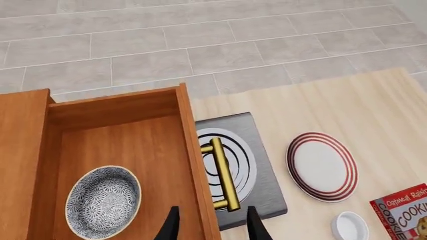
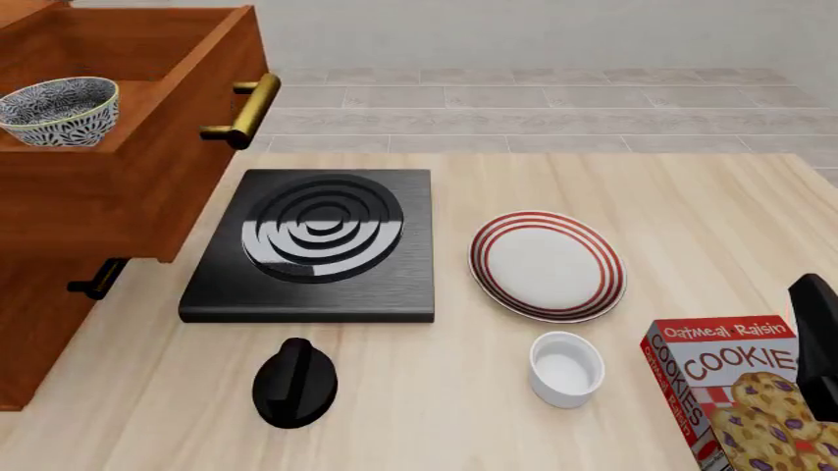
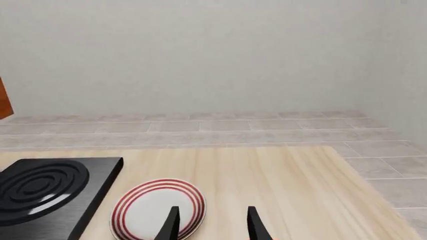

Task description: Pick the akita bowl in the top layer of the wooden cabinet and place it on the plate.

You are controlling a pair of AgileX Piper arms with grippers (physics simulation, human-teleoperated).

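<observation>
The akita bowl (image 1: 103, 201) (image 2: 59, 110) sits upright in the pulled-out top layer (image 2: 171, 186) (image 1: 120, 135) of the wooden cabinet (image 2: 39, 334). In the left wrist view my left gripper (image 1: 213, 229) hovers open above the drawer's front wall and brass handle (image 1: 223, 175), apart from the bowl; it does not show in the front view. The red-ringed plate (image 2: 548, 265) (image 1: 322, 166) (image 3: 158, 209) lies bare on the table to the right of the stove. My right gripper (image 3: 212, 225) hangs open above the table near the plate, holding nothing.
A black stove (image 2: 314, 245) lies under the open drawer's front. A black knob (image 2: 294, 383) stands before it. A white cup (image 2: 566, 368) and a cookie box (image 2: 740, 392) sit near the front right. Part of the right arm (image 2: 817, 339) shows at the right edge.
</observation>
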